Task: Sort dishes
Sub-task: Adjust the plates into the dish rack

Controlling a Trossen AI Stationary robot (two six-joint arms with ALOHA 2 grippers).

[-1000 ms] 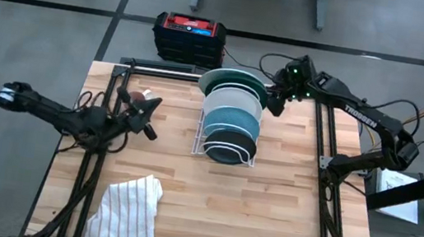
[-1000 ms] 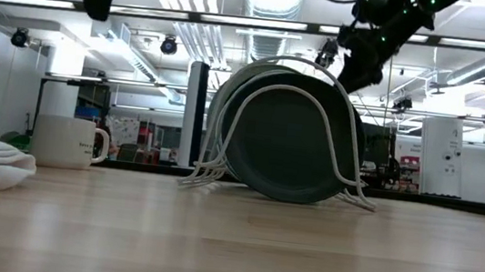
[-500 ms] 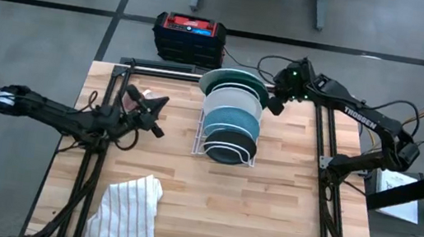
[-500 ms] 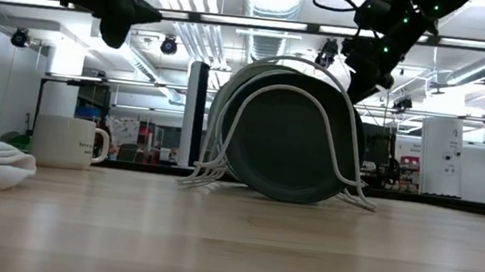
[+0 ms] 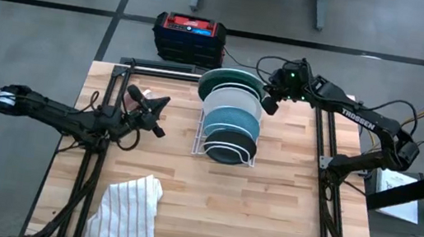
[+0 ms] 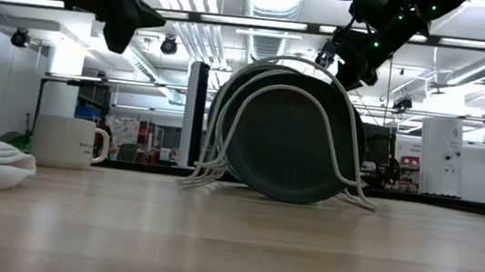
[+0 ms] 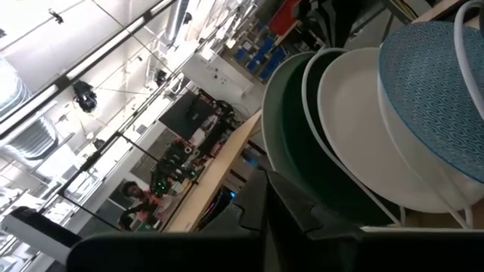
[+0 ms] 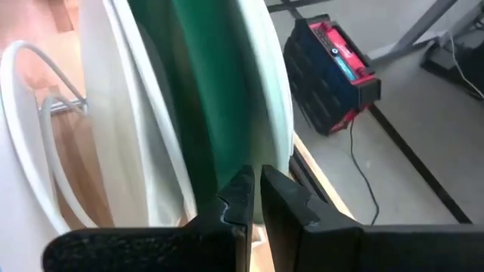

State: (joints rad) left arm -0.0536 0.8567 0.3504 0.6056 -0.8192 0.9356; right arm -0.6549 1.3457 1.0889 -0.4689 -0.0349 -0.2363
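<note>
Right gripper [image 5: 265,103] at the racked plates
Its fingers [image 8: 240,198] were pinched on the rim of the dark green glossy plate [image 5: 238,78], rearmost in the white wire rack [image 5: 224,149] on the wooden surface [image 5: 266,209]; the left gripper [image 5: 158,115] hovered beside the rack, fingers' spread unclear; striped cloth [image 5: 128,211] and mug [image 6: 68,142] lay aside

Right gripper [image 5: 265,103]: arm extended, wrist angled down, fingers [image 8: 240,198] pressed nearly together. Left gripper [image 5: 159,116]: arm stretched toward it, raised, well apart from the right.
</note>
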